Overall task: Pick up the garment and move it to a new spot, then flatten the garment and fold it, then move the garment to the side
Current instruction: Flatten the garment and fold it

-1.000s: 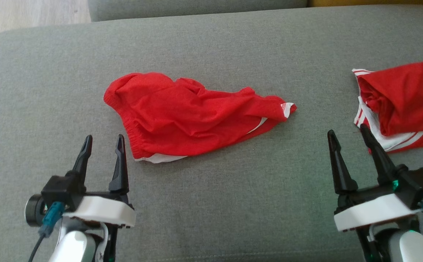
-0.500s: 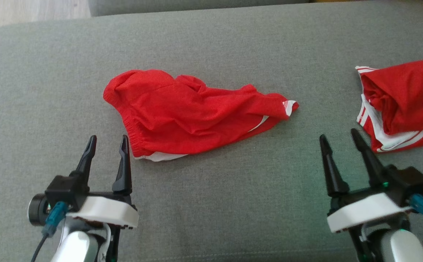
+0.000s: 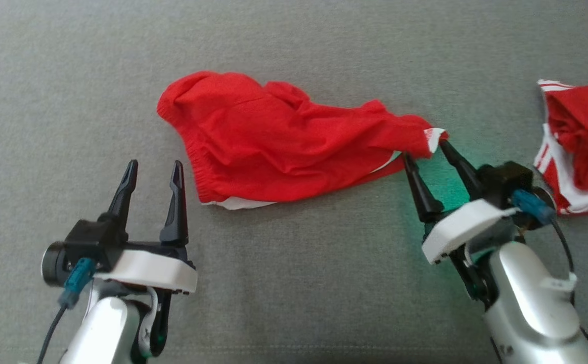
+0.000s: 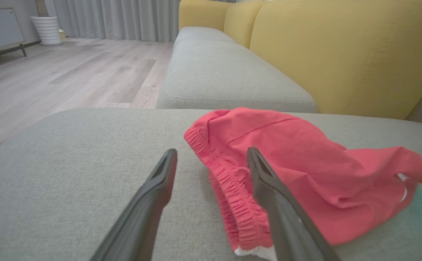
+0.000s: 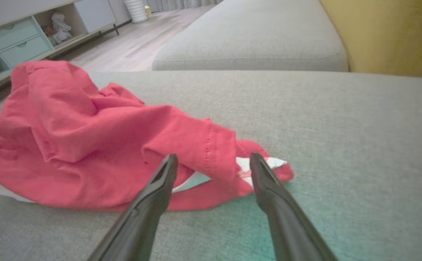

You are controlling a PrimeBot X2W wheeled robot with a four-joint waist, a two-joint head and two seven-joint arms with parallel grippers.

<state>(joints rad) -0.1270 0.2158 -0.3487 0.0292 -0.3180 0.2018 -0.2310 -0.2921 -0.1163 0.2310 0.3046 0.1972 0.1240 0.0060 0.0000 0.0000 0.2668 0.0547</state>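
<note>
Your right claw [image 3: 425, 151] is spread, its two tips on either side of the hem corner of the red shorts [image 3: 283, 144]. From there the shorts stretch toward your left claw [image 3: 154, 166], also spread, the waistband just beside its inner finger. Another red garment [image 3: 582, 136] lies beyond the right claw's outer side, on the same grey cushion [image 3: 294, 293].

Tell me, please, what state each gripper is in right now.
Left gripper: open, empty, beside the waistband of the red shorts.
Right gripper: open, fingers either side of the shorts' hem corner, not closed on it.
</note>
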